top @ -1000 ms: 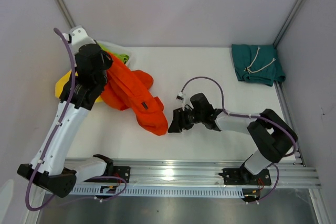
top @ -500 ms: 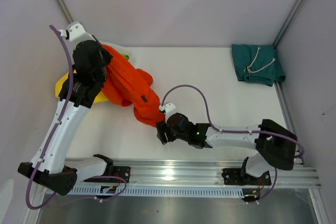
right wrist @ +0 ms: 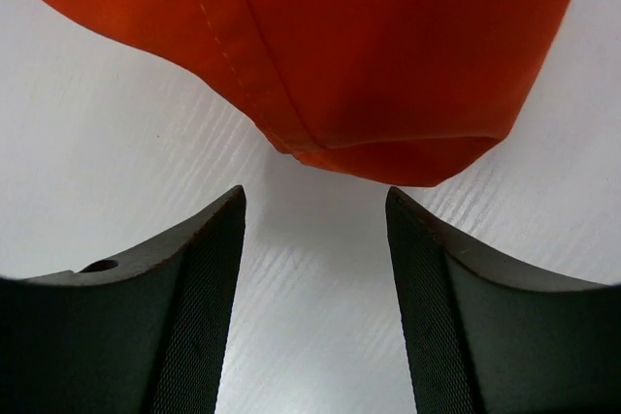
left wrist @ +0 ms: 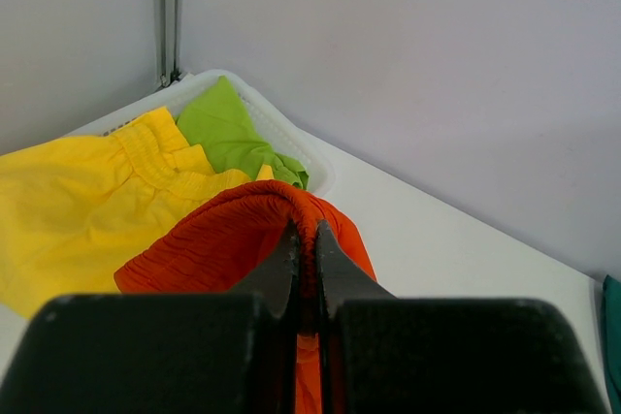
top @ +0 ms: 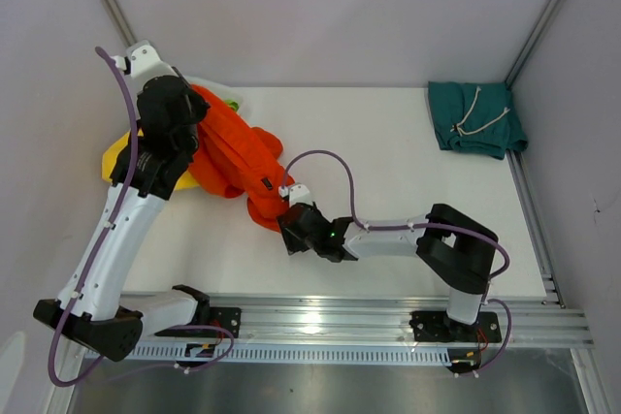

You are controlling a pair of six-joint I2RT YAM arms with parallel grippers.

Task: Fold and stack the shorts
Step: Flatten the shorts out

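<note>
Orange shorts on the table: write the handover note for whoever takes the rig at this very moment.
Left claw: shut on the waistband of the orange shorts, at the far left of the table.
Right claw: open, low over the table, jaws just short of the orange pair's near hem, gripping nothing.
Teal shorts: folded, far right corner.
Yellow shorts and lime-green shorts: in the basket at the far left, behind the orange pair.
Done: teal pair looks folded.
Left: take the orange hem, spread, fold, stack on teal; probably the other two after.

White table (top: 388,143) bears teal shorts (top: 475,118), orange shorts (top: 233,157) and a basket (left wrist: 291,133).
</note>
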